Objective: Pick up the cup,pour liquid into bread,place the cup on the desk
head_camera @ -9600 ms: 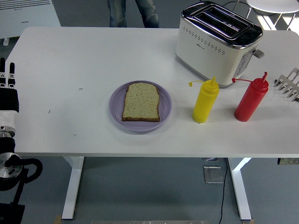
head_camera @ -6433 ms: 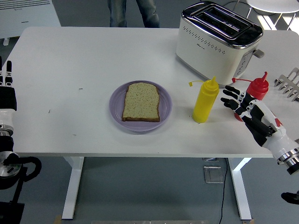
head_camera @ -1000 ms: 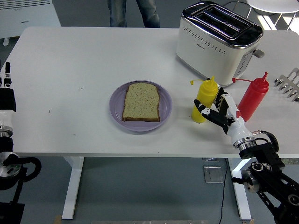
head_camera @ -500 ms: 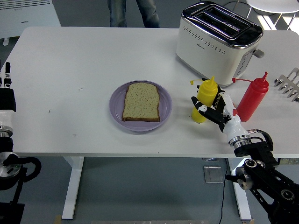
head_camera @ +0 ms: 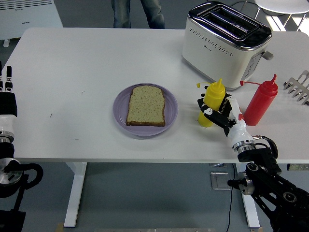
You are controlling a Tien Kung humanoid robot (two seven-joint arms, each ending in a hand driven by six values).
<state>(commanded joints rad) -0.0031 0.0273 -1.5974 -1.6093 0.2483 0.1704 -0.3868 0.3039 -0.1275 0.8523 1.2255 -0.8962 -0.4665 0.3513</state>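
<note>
A yellow squeeze bottle stands on the white table right of centre, leaning slightly. My right hand comes up from the lower right, and its black fingers wrap around the bottle's lower half. A slice of bread lies flat on a purple plate at the table's middle, about a hand's width left of the bottle. My left hand rests at the left edge, fingers straight and holding nothing. No cup is visible.
A red squeeze bottle stands just right of my right hand. Behind both bottles sits a white toaster. A metal rack pokes in at the right edge. A person's legs show beyond the far side.
My right hand came in from the right, passed the red bottle and closed around the yellow bottle. Over the last second the bottle stayed in the same place.
</note>
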